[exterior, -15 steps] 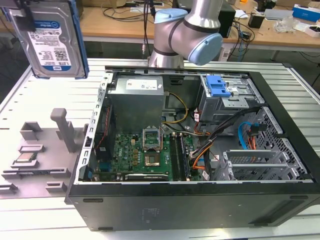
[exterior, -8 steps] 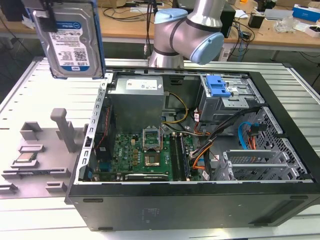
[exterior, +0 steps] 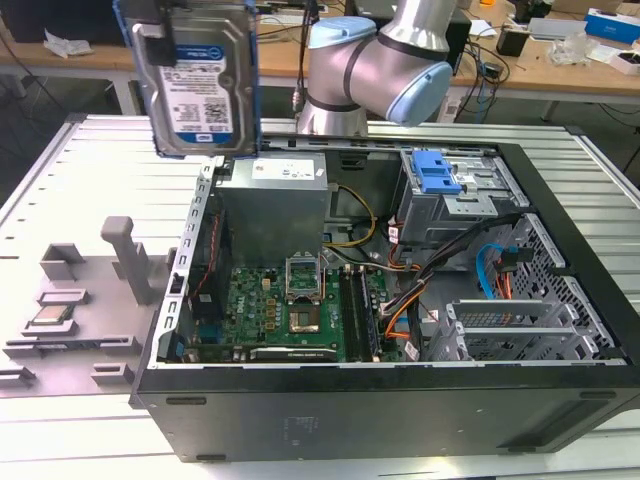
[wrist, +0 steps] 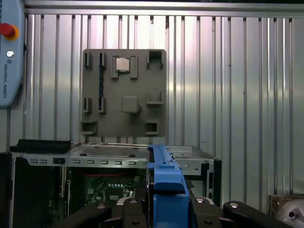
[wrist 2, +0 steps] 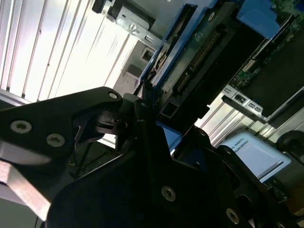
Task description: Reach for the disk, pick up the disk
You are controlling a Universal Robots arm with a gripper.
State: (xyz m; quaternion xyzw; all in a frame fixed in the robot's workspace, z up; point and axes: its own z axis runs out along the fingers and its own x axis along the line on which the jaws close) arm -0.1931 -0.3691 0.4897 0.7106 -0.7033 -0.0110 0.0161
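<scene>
One disk (exterior: pixel 195 80) is what we see lifted high above the desk (exterior: pixel 90 180), hanging upright over the far corner of the open computer case (exterior: pixel 380 400) on the exterior view's left, its white-and-blue label facing the camera and blue rails running down its edges; the gripper (exterior: pixel 165 12) holds it from above, at the top edge of that view; we take the jaws to be closed on the disk, since nothing else carries it. In the first wrist view the blue rail (wrist: pixel 164 180) of the disk stands edge-on between the black fingers (wrist: pixel 237 211) of the gripper, pressed from both sides; in the second wrist view the disk's dark underside (wrist 2: pixel 209 61) runs slantwise past the gripper's black body (wrist 2: pixel 142 180). Below it, the case lies on its side with the motherboard (exterior: pixel 290 310) exposed and a blue latch (exterior: pixel 437 172) on the drive cage near the far edge; beside the case, toward the exterior view's left, a grey fixture plate (exterior: pixel 80 320) rests on the desk and carries a small square processor chip (exterior: pixel 50 317); the arm (exterior: pixel 380 65) bends behind the case.
</scene>
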